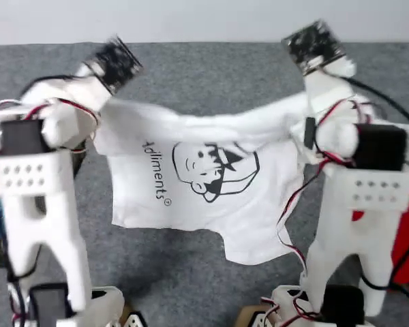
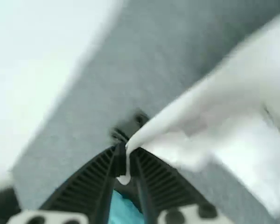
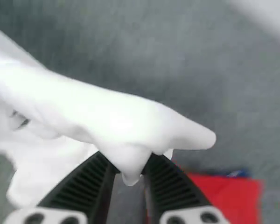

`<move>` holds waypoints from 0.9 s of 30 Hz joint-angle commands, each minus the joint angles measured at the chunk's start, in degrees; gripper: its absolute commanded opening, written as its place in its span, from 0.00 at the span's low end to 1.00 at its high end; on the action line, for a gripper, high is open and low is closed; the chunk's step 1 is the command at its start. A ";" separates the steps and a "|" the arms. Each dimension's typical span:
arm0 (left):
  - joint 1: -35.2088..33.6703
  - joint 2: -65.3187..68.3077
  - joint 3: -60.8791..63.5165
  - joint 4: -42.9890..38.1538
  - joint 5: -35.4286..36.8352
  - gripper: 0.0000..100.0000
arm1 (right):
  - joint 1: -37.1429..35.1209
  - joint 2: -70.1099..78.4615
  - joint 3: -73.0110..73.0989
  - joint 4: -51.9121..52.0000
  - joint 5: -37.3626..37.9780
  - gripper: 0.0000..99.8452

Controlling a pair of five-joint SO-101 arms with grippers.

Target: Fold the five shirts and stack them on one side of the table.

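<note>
White shirt [image 1: 191, 204] is pinched at two corners: my left gripper [image 2: 125, 158] is clamped on one bunched tip, my right gripper [image 3: 129, 163] on another. I judge it light, soft and limp, likely to sag and crease wherever it is unsupported, so the edge corners seem the sensible hold. Beyond my jaws it hangs spread between both arms, black cartoon face print showing, over the grey table [image 1: 211, 75].

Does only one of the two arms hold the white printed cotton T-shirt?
No: the left arm's fingers and the right arm's fingers each pinch a bunch of the white printed T-shirt.
</note>
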 commanded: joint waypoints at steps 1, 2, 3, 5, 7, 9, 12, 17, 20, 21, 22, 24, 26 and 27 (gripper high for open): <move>0.35 -7.12 -5.14 -6.24 9.76 0.00 | 2.24 -2.33 -11.25 -2.07 1.32 0.01; 0.35 -8.44 -5.85 -7.82 11.43 0.00 | 3.38 -2.33 -13.45 -2.86 1.32 0.01; 0.35 -9.76 -6.46 -9.41 12.75 0.00 | 4.88 -2.33 -15.65 -3.38 1.32 0.01; 0.35 -12.66 -7.43 -11.78 13.89 0.00 | 8.57 -2.42 -19.69 -3.82 1.32 0.01; 0.53 -15.82 -8.13 -13.80 13.71 0.00 | 12.18 -2.68 -23.47 -3.74 1.41 0.01; 0.79 -19.16 -8.84 -16.26 13.71 0.00 | 14.81 -3.03 -26.90 -3.30 3.16 0.01; 0.79 -23.82 -9.01 -20.48 13.71 0.00 | 17.27 -3.82 -32.09 -0.84 7.30 0.01; 0.79 -28.84 -9.01 -24.26 13.71 0.00 | 18.33 -6.02 -33.41 3.56 10.90 0.01; 2.55 -30.68 -9.01 -24.00 13.19 0.00 | 19.82 -7.96 -31.65 3.30 12.22 0.01; 3.16 -31.21 -9.01 -23.56 11.96 0.00 | 19.38 -8.48 -31.03 3.30 12.75 0.01; 3.78 -32.00 -9.01 -22.95 10.37 0.00 | 19.03 -9.10 -30.51 3.30 13.10 0.01; 5.10 -34.02 -8.92 -21.63 8.44 0.00 | 19.30 -10.59 -29.63 3.38 13.54 0.01; 5.54 -35.87 -8.84 -19.69 8.00 0.00 | 19.30 -12.70 -29.10 3.47 13.89 0.01; 5.63 -36.92 -8.84 -18.55 8.00 0.00 | 19.03 -14.02 -28.92 3.47 14.07 0.01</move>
